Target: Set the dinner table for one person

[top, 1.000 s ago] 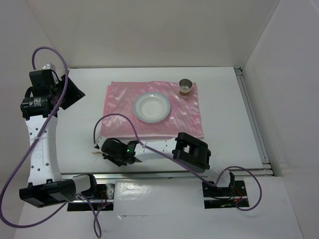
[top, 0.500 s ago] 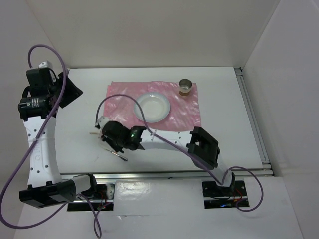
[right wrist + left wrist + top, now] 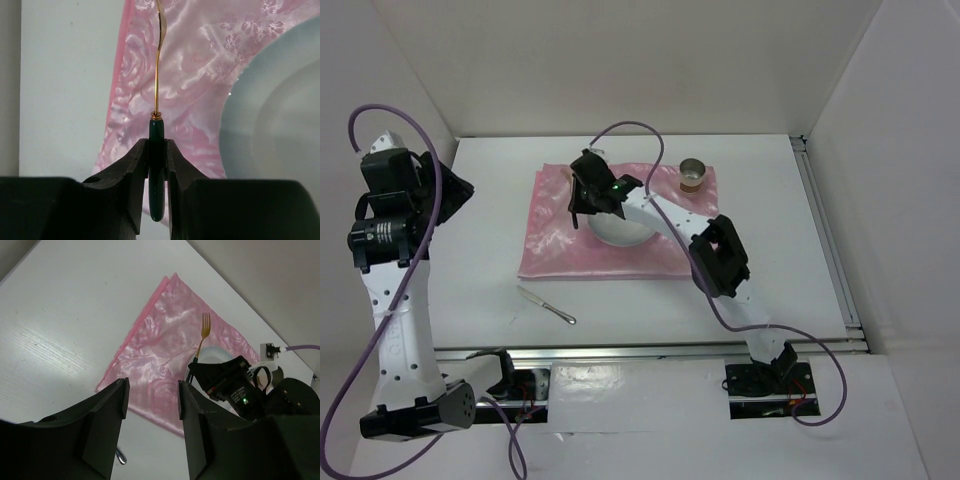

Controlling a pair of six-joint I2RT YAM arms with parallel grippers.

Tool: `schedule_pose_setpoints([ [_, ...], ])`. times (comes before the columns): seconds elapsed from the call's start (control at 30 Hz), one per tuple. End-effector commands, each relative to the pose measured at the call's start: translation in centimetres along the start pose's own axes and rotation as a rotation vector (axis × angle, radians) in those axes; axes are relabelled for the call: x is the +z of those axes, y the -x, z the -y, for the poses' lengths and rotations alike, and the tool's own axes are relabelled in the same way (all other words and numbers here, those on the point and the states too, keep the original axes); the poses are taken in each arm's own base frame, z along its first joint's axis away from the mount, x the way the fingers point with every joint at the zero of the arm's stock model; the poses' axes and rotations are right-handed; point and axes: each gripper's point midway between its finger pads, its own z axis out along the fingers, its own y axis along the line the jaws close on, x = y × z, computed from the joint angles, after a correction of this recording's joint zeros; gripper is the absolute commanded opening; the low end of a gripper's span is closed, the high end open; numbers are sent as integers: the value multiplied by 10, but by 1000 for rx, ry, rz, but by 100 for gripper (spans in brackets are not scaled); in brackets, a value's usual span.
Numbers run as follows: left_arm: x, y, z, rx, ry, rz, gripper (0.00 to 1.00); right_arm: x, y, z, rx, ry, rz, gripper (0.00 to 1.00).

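The white dinner table [image 3: 775,250] carries a pink cloth [image 3: 552,235] with a white plate [image 3: 632,232] on it. My right gripper [image 3: 583,192] is over the cloth at the plate's left edge. In the right wrist view it [image 3: 157,146] is shut on the dark green handle of a gold fork [image 3: 158,80], whose tines point away over the cloth. The fork also shows in the left wrist view [image 3: 203,332]. My left gripper [image 3: 448,190] is raised over the table's far left, open and empty [image 3: 151,397].
A small metal cup [image 3: 693,175] stands on the cloth's far right corner. A silver knife [image 3: 546,304] lies on the bare table in front of the cloth's near left corner. White walls enclose three sides; a metal rail runs along the front.
My right gripper has swung from the near left of the table up over the cloth beside the plate, carrying the fork. The knife now lies uncovered. My left arm has barely moved.
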Motion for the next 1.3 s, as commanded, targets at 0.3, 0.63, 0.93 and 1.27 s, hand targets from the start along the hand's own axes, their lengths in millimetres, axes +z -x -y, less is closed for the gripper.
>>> schedule_pose_setpoints([
  [0.3, 4, -21, -17, 0, 41, -39, 59, 38, -12, -17, 253, 14, -16, 0],
  [0.63, 0, -21, -20, 11, 45, -26, 59, 59, -39, -1, 307, -26, -70, 12],
  [0.93, 1, -19, -24, 30, 61, -16, 59, 68, -54, 1, 301, -22, -91, 48],
  [1.27, 4, -24, -27, 31, 71, -31, 59, 44, -51, -30, 248, 61, -79, 66],
])
